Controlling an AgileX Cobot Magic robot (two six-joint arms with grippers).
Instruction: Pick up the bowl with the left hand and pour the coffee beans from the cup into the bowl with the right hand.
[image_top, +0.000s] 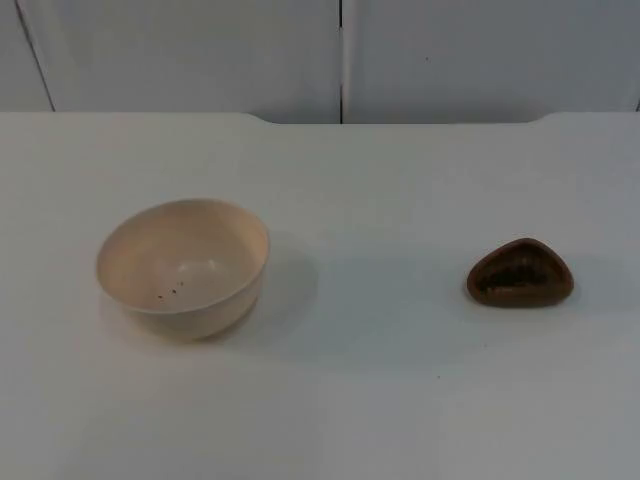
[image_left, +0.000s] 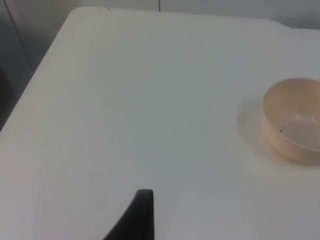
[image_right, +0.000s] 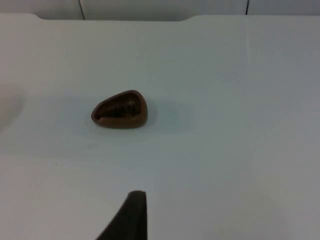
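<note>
A cream bowl (image_top: 183, 265) stands upright on the white table's left half, with two or three dark specks on its inner wall. On the right half sits a small brown cup (image_top: 520, 273) of rounded three-cornered shape, with dark coffee beans inside. The left wrist view takes in the bowl (image_left: 295, 120) from a distance, and my left gripper (image_left: 137, 220) hovers over bare table well away from it. My right gripper (image_right: 131, 217) hangs above the table some way short of the cup (image_right: 120, 110), touching nothing. Both arms wait back from the objects.
The grey partition wall (image_top: 340, 55) closes the table at the back. The table's side edge (image_left: 30, 85) drops off beside the left gripper. A wide stretch of bare table (image_top: 380, 290) separates bowl and cup.
</note>
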